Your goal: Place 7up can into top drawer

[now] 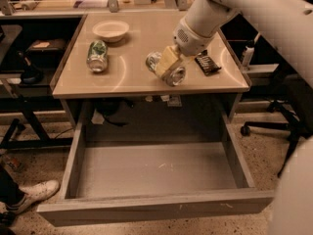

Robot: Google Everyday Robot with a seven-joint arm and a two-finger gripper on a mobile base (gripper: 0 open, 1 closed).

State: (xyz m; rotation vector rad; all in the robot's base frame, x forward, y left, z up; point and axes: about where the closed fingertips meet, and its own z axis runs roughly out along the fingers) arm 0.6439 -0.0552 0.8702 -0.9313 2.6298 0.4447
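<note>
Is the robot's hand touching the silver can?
Touching. The camera view shows the gripper closed around the middle of the can, near the front edge of the table.

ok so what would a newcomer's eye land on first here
The big white arm reaching in from the upper right, its gripper with jaws closed on the silver can, held sideways near the front of the tan tabletop. Below, the top drawer stands pulled wide open. A darker green can lies on the tabletop's left, near a pale bowl.
</note>
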